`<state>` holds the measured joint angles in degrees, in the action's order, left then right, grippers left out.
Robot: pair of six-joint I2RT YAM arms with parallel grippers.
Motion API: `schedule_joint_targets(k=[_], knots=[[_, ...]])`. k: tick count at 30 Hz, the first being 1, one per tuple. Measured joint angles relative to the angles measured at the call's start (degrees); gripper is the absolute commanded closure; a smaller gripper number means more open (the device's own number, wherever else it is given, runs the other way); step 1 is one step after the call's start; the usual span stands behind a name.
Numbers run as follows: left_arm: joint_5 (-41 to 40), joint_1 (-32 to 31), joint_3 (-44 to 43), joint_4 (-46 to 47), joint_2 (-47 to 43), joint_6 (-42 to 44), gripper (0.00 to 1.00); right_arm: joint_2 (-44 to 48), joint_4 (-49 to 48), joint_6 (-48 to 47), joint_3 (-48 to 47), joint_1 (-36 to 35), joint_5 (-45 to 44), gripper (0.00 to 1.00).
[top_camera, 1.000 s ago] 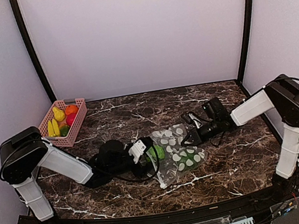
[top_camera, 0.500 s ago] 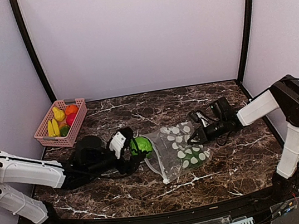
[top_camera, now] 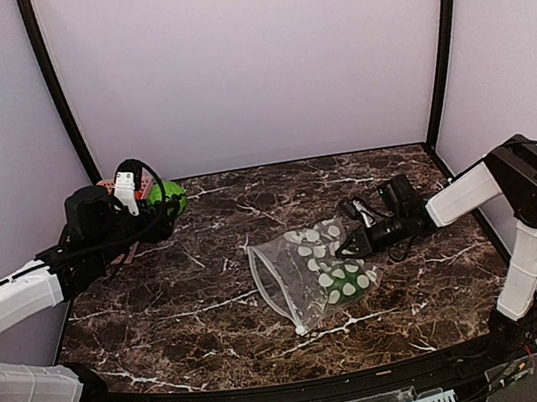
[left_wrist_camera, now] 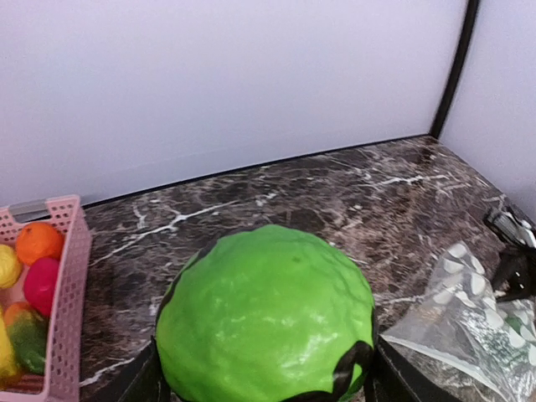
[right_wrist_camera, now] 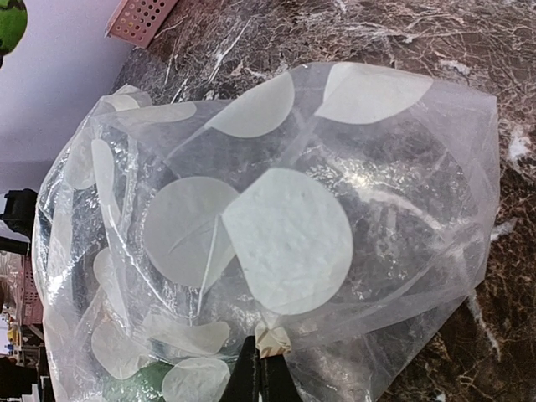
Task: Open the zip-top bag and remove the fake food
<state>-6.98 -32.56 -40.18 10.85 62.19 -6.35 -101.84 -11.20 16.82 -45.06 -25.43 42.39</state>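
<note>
The zip-top bag [top_camera: 315, 273] lies on the marble table, clear with pale dots and some green at its near end, its mouth gaping to the left. My right gripper [top_camera: 348, 247] is shut on a pinch of the bag's plastic; the right wrist view shows the bag [right_wrist_camera: 285, 226] bunched at my closed gripper [right_wrist_camera: 260, 368]. My left gripper [top_camera: 163, 202] is shut on a glossy green lumpy fake fruit [top_camera: 169, 196] and holds it above the table's back left, beside the pink basket. In the left wrist view the fruit [left_wrist_camera: 264, 331] fills the space between my fingers [left_wrist_camera: 392, 378].
The pink slotted basket [left_wrist_camera: 71, 276] stands at the back left with an orange ball [left_wrist_camera: 38, 243], a magenta ball [left_wrist_camera: 42, 285] and yellow pieces in it. In the top view my left arm hides most of it. The back wall is close behind.
My left gripper has carried the green fruit from the bag's mouth up and back-left to beside the basket. My right gripper has kept its hold on the bag.
</note>
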Motion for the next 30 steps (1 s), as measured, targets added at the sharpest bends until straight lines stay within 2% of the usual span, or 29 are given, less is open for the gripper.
schedule_joint_targets(k=[7,14,26,30], knots=[[-1.5,16.2,-10.4,-6.8,4.4,-2.8,0.46,0.0,-0.7,0.2,0.5,0.0,0.3,1.00],[2.1,29.9,-17.3,-8.9,17.3,-9.1,0.43,0.2,-1.4,0.5,0.9,0.0,0.7,1.00],[2.8,38.2,-35.8,-13.0,40.1,-10.6,0.41,0.2,-2.6,1.3,1.3,0.0,1.5,1.00],[2.8,40.0,-38.7,-12.9,45.5,-10.6,0.40,0.2,-2.6,1.3,1.5,0.0,1.5,1.00]])
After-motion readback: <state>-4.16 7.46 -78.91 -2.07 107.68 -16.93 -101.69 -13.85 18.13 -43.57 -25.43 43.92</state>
